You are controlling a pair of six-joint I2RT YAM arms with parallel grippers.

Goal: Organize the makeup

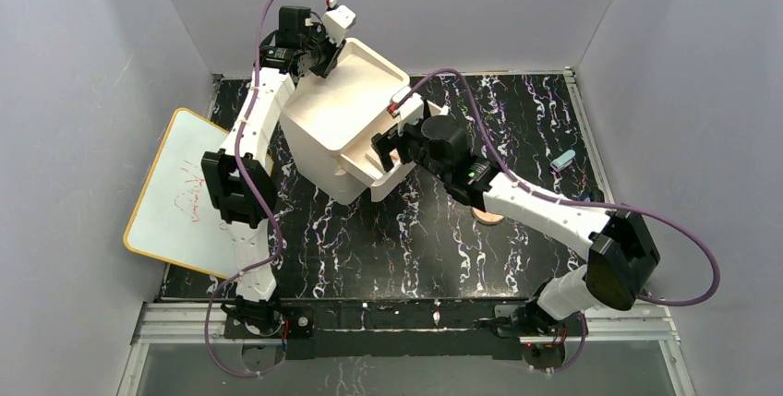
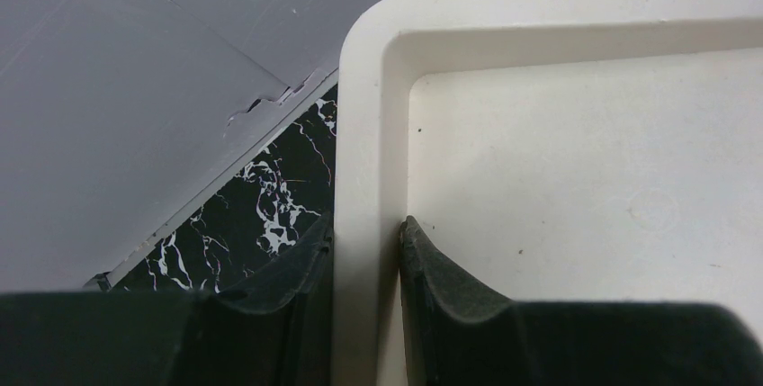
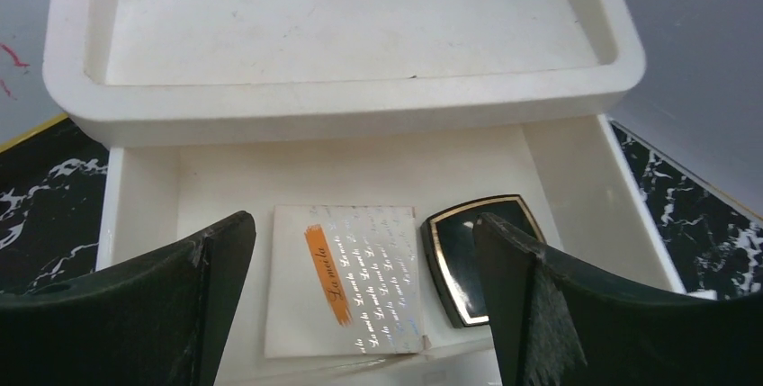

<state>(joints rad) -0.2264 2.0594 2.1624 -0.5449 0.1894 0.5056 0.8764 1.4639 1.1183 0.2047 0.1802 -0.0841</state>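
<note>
The white drawer box (image 1: 337, 133) stands at the back middle of the table, its top drawer (image 1: 383, 174) pulled open. My left gripper (image 1: 323, 53) is shut on the box's top rim (image 2: 364, 134), one finger outside the wall and one inside the top tray. My right gripper (image 1: 392, 151) hangs open and empty over the open drawer (image 3: 144, 215). In the drawer lie a white square pad (image 3: 346, 278) with an orange stripe and a black square compact (image 3: 461, 255), side by side. A round tan powder disc (image 1: 487, 218) peeks out from under my right arm. The sponge and sticks are out of view.
A whiteboard (image 1: 180, 193) with a yellow edge lies over the table's left border. A small pale tube-like thing (image 1: 562, 161) lies at the right. Grey walls stand close around the black marbled table (image 1: 388, 248).
</note>
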